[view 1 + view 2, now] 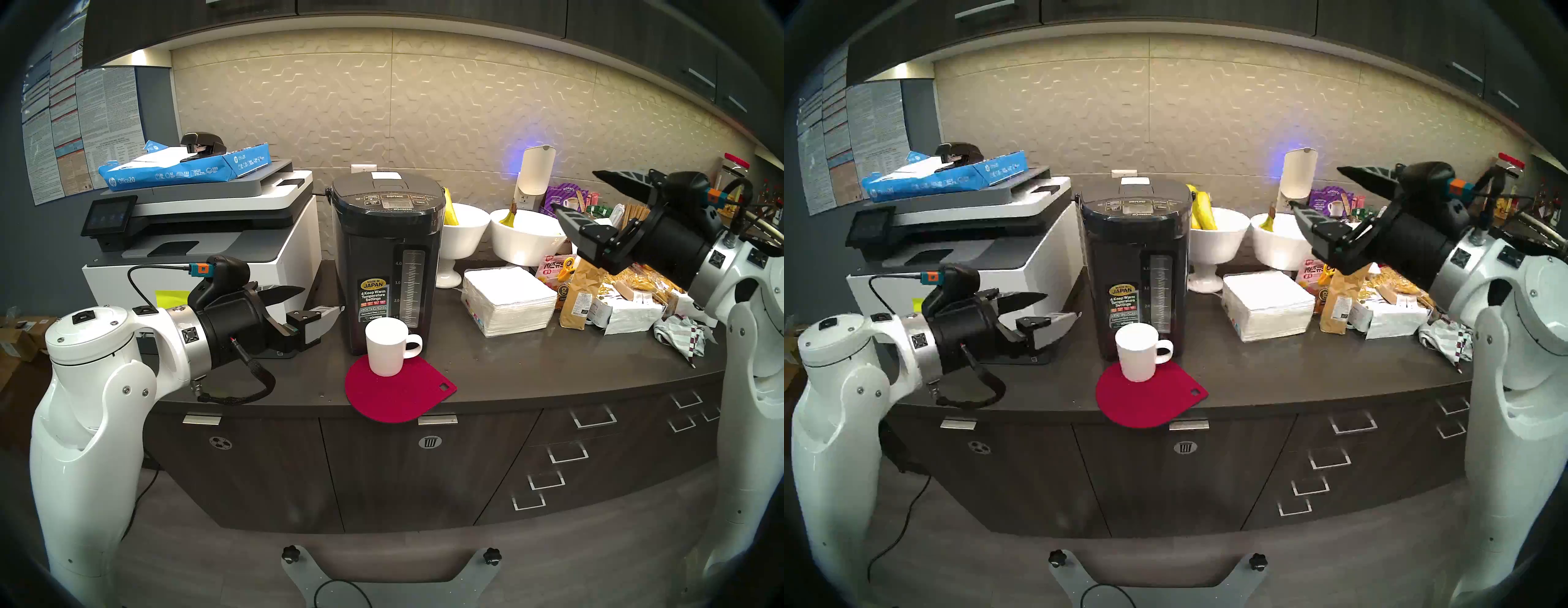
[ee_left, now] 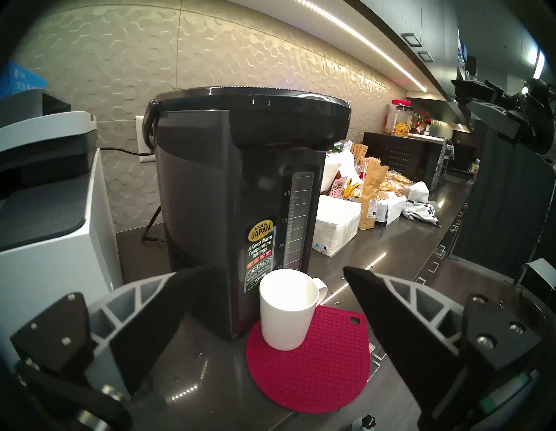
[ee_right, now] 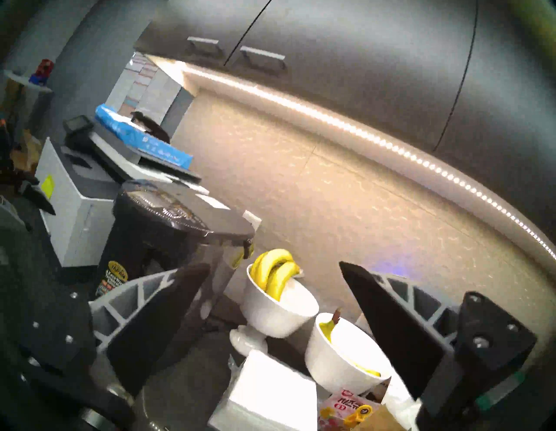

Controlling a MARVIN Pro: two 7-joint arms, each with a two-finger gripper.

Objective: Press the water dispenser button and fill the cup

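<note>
Risk is sitting mostly with the right tool: its jaws are standing wide and empty, well right of the water dispenser, so a spread fingertip could be catching a smaller key flanking the DISPENSE button rather than the button itself. The white mug is standing upright on the red silicone mat, touching or just in front of the dispenser's base; whether it is lying under the spout I cannot tell, so water may be missing it. The left tool is also gaping empty, near the mug, and could be knocking it. Counting: one dispenser, one mug, one mat, two white footed bowls holding bananas, one napkin stack on the desk
</note>
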